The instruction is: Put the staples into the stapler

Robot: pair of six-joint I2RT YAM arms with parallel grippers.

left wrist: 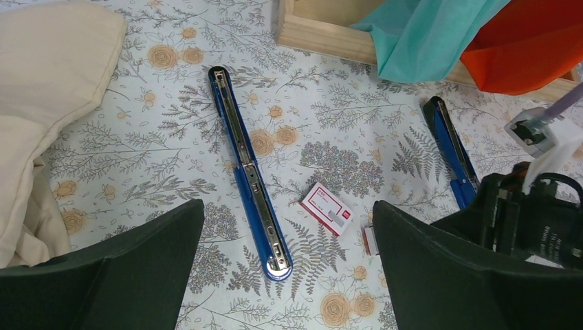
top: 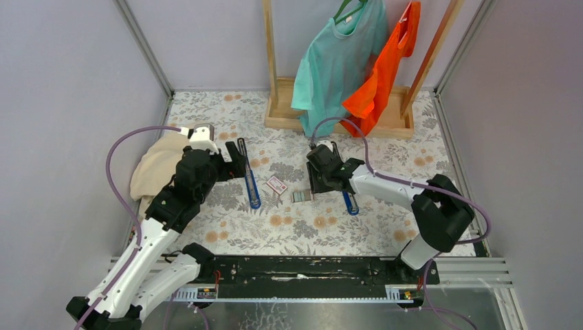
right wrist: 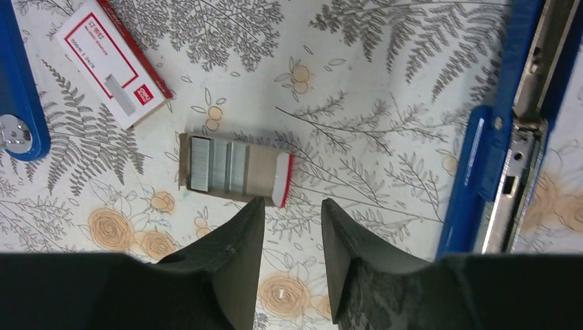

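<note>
while the right gripper (right wrist: 291, 206) hovers low over the floral cloth (right wrist: 385, 62), its jaws stand a little apart with nothing between them, tips just beside the red end of a small card tray (right wrist: 262, 172). the staples (right wrist: 218, 165) lie in that tray, a silvery block, between the red-and-white staple box (right wrist: 113, 62) and the blue stapler (right wrist: 512, 137), which is opened out flat. over on the other side, the left gripper (left wrist: 287, 206) has its jaws wide apart and empty above a second blue stapler (left wrist: 249, 175), also lying open.
</note>
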